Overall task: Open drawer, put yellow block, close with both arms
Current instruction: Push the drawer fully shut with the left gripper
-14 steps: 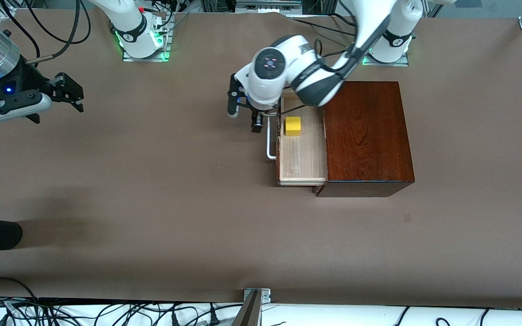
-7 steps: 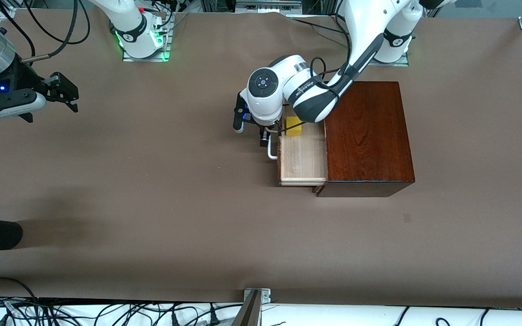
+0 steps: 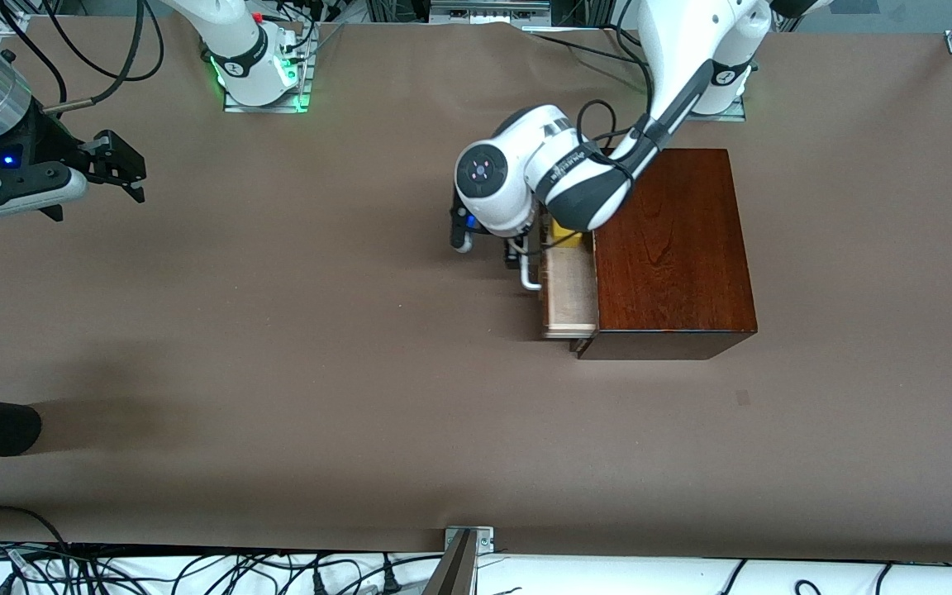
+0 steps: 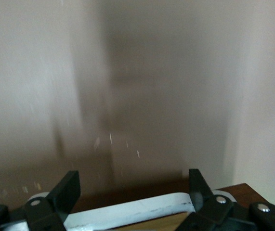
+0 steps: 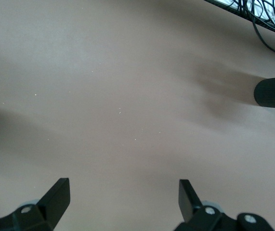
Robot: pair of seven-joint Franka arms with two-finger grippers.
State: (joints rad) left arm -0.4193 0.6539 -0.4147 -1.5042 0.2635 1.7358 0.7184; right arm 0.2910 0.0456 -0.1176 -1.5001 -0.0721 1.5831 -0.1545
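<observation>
drawer (image 3: 568, 289) pushed further in | left gripper (image 4: 132, 202) jaws spread — handle (image 4: 127, 211) | right gripper (image 5: 123, 202) waits, released

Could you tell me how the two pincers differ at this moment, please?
The left pincer is at the drawer's white handle; the right pincer hangs over bare table at the right arm's end, waiting. Left straddles the handle; right holds nothing. Both are open.

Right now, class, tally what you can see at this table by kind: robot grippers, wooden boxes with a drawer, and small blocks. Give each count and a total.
Black two-finger grippers: 2, the left gripper at the drawer's white bar handle, the right gripper waiting over bare table.
Dark reddish-brown wooden box with drawer: 1
Small yellow block in the drawer: 1
Total: 4
</observation>
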